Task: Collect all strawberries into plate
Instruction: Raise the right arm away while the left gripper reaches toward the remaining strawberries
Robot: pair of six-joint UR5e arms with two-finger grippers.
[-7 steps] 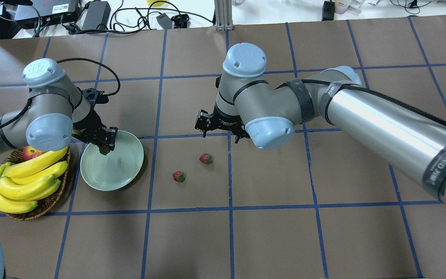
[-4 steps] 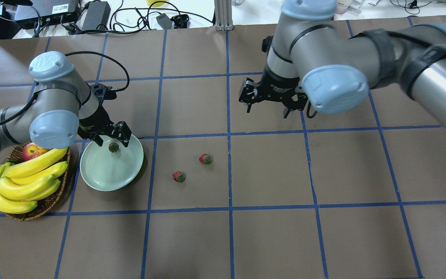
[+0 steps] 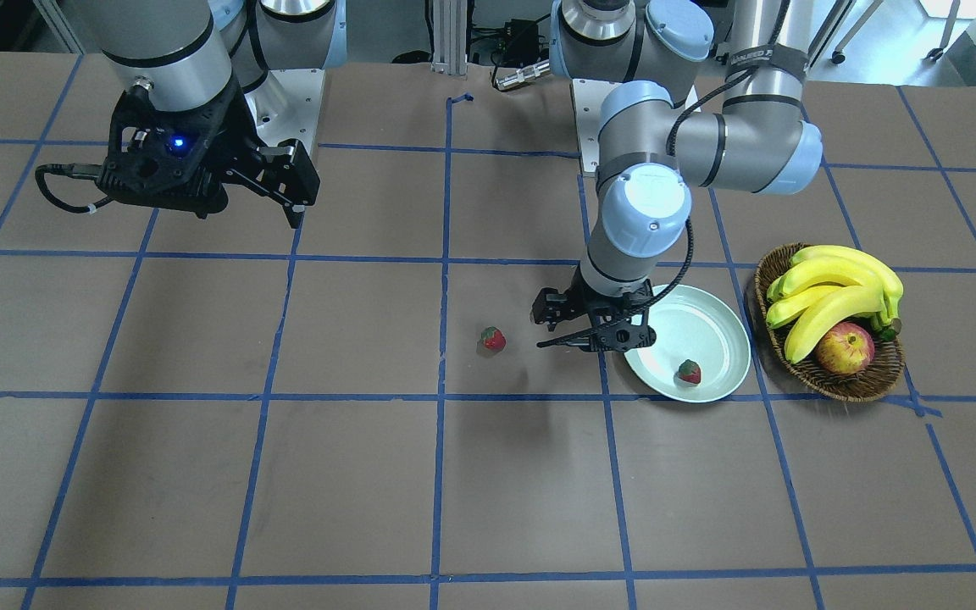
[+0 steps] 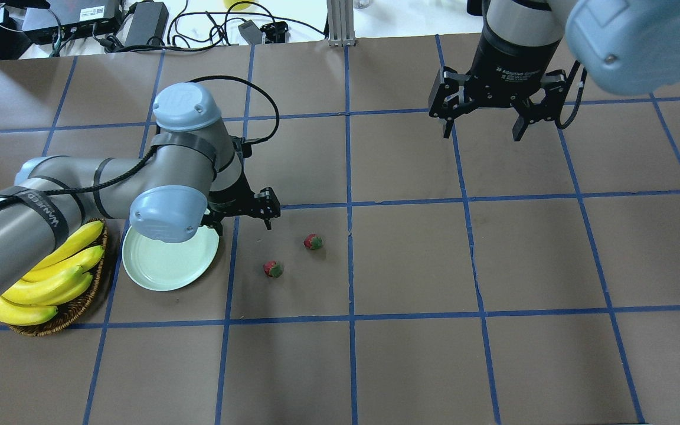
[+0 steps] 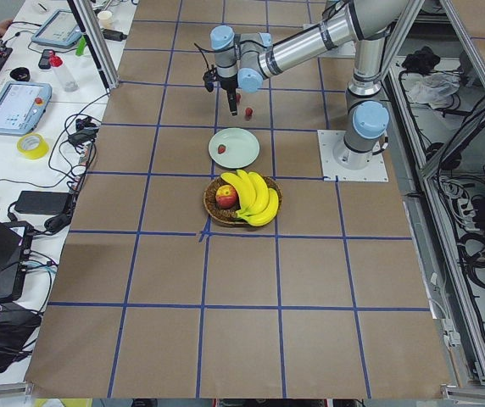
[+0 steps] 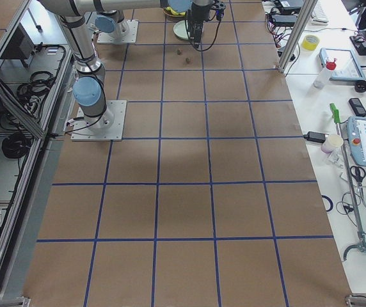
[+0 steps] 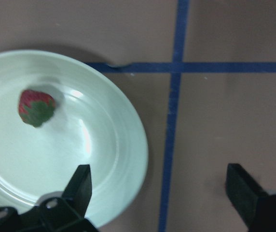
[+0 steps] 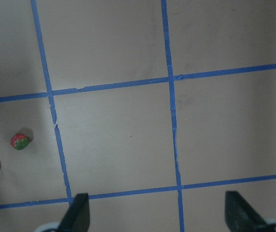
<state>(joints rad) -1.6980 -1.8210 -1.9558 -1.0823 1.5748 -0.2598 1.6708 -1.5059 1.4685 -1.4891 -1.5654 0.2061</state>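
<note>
The pale mint plate (image 4: 163,268) sits left of centre, next to the basket. One strawberry (image 3: 689,371) lies in it; it also shows in the left wrist view (image 7: 35,107), but the arm hides it overhead. Two strawberries lie on the brown table to the plate's right, one (image 4: 313,241) farther from it than the other (image 4: 273,269). My left gripper (image 4: 242,215) is open and empty, at the plate's right rim (image 7: 128,145). My right gripper (image 4: 483,133) is open and empty, held high at the far right, well away from the strawberries.
A brown wicker basket (image 4: 74,307) with bananas (image 4: 51,277) and a red-yellow apple (image 3: 844,349) stands on the plate's other side from the strawberries. Blue tape lines grid the brown table. Cables and boxes lie beyond the far edge.
My left gripper opened and left a strawberry in the plate, then moved right to the plate's rim. My right gripper rose and moved away to the far right.
</note>
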